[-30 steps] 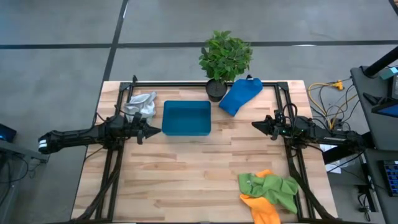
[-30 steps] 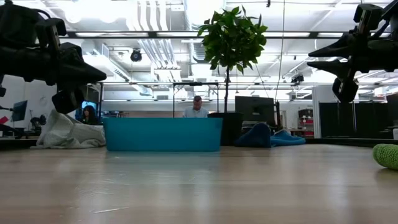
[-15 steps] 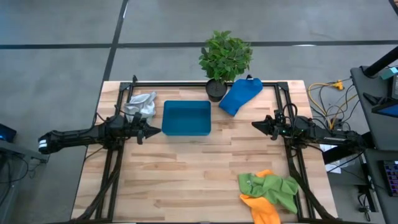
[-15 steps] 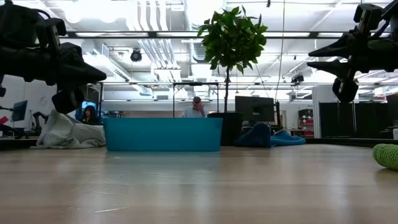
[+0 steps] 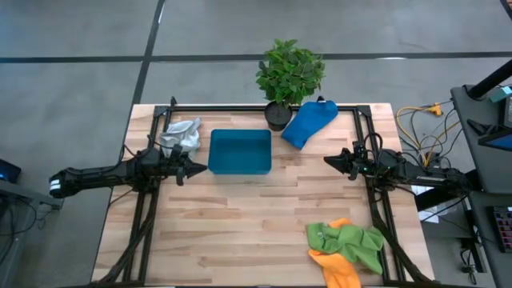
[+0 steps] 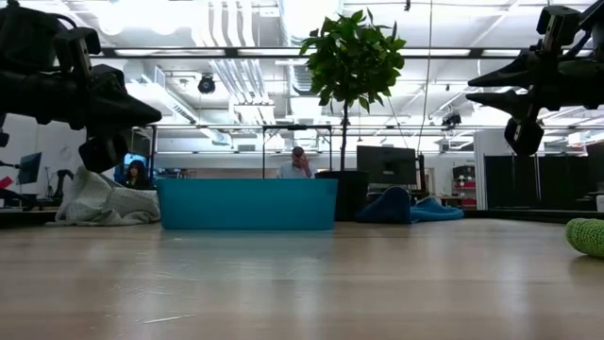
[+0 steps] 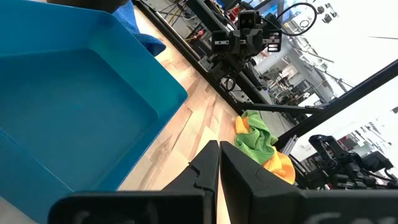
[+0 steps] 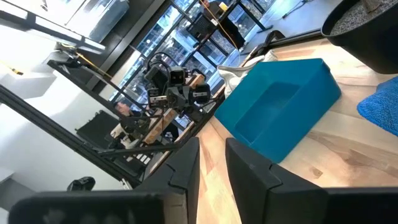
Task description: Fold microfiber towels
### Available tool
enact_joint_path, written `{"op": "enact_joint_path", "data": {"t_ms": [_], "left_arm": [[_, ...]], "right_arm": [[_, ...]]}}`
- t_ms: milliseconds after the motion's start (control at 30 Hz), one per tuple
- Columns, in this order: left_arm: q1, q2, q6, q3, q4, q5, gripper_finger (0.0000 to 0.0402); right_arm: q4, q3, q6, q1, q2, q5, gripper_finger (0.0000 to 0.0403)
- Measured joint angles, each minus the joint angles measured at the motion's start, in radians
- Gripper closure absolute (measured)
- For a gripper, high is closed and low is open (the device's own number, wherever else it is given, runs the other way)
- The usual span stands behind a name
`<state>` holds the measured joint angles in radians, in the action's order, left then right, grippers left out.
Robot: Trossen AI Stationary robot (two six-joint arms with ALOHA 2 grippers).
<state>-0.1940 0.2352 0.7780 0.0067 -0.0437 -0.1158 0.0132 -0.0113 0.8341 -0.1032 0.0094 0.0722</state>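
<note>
Four towels lie crumpled on the wooden table. The grey-white towel [image 5: 182,134] lies far left, beside the blue tray [image 5: 240,152]. The bright blue towel [image 5: 309,122] rests by the plant pot at the far edge. The lime green towel [image 5: 348,242] lies on top of the orange towel [image 5: 336,268] near the front right corner. My left gripper [image 5: 204,168] hovers shut at the table's left, pointing at the tray. My right gripper [image 5: 326,161] hovers at the right, its fingers a little apart with nothing between them.
A potted plant [image 5: 290,76] stands at the far edge, between the tray and the blue towel. Dark frame rails [image 5: 148,216] run along the left and right sides. Bare wood spreads across the table's middle and front left. People sit in the room beyond.
</note>
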Motion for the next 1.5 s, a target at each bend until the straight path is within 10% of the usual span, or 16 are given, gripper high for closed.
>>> {"op": "enact_joint_path", "data": {"t_ms": [1500], "left_arm": [[0.000, 0.000, 0.000, 0.000, 0.000, 0.000, 0.0402]], "right_arm": [[0.000, 0.000, 0.000, 0.000, 0.000, 0.000, 0.0323]]}}
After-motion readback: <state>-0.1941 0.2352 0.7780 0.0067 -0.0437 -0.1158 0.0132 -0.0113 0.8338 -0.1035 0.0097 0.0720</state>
